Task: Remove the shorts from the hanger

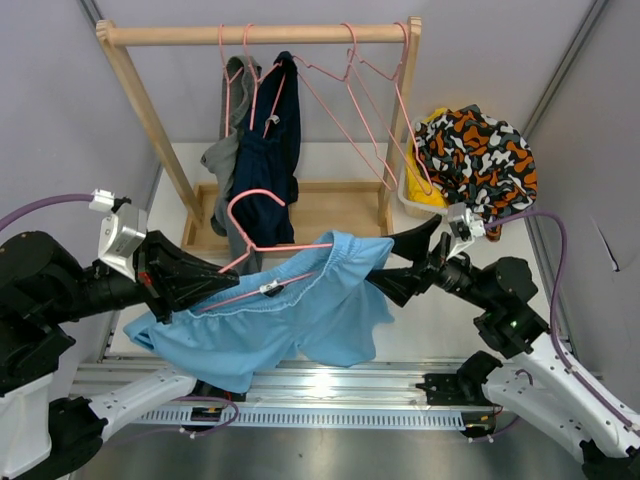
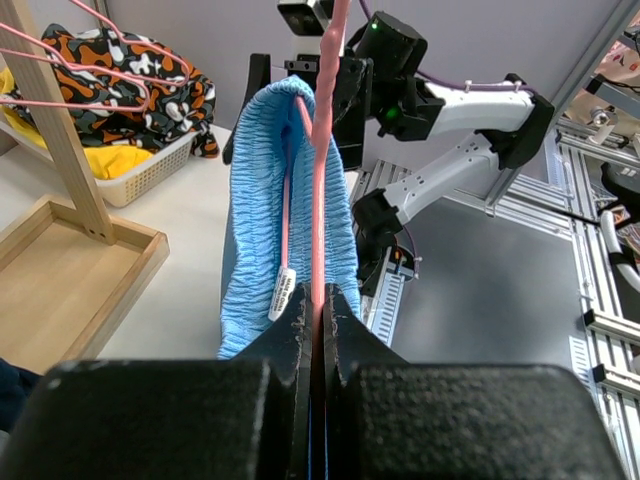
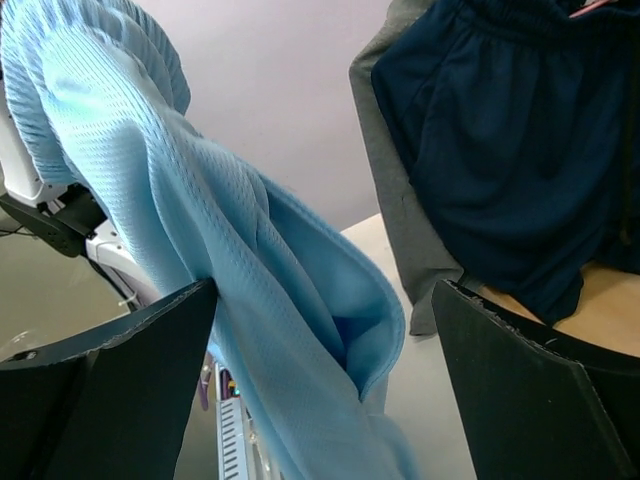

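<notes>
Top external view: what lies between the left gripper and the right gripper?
The pink hanger carrying the light blue shorts, from the shut left gripper to the open right gripper; the top external view shows it.

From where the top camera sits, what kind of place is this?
Probably a lab robot cell staged as a laundry corner: a wooden clothes rack, a basket heaped with camo clothes, and an aluminium rail under the arms, boxed by grey panels.
</notes>
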`<state>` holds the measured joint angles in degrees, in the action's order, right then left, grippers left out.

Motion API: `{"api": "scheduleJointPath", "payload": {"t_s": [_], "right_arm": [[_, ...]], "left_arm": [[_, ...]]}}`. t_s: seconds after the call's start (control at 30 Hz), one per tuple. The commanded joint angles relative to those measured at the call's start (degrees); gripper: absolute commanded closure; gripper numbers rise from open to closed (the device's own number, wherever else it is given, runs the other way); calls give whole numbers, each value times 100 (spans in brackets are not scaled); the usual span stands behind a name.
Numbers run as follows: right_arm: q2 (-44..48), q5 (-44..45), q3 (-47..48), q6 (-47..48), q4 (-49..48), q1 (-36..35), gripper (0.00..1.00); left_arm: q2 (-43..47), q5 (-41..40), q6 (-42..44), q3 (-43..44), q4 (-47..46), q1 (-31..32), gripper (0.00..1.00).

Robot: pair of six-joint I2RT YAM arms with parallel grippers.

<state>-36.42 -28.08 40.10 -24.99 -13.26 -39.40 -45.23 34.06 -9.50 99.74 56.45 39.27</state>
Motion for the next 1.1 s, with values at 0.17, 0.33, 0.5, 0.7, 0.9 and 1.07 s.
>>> {"api": "scheduleJointPath", "payload": {"t_s": [0.17, 0.33, 0.5, 0.7, 0.9, 1.07], "right_arm": [[-85, 275, -72, 91, -573, -191, 99], [284, 1056, -143, 284, -486, -191, 100], [732, 3450, 313, 1266, 235, -139, 100], [742, 3889, 789, 1559, 780, 703, 100], [935, 3853, 631, 1120, 1070, 1469, 100], [1119, 3714, 438, 777, 1299, 1953, 100]], "left_arm": [[6, -93, -175, -78, -784, 28, 100], [32, -338, -140, -87, -662, 28, 100], [-12, -971, -52, 89, -240, 28, 100], [67, -1560, -17, 238, 103, 28, 100], [181, -1894, -8, 379, 323, 28, 100], [217, -2149, 9, 580, 358, 37, 100]]}}
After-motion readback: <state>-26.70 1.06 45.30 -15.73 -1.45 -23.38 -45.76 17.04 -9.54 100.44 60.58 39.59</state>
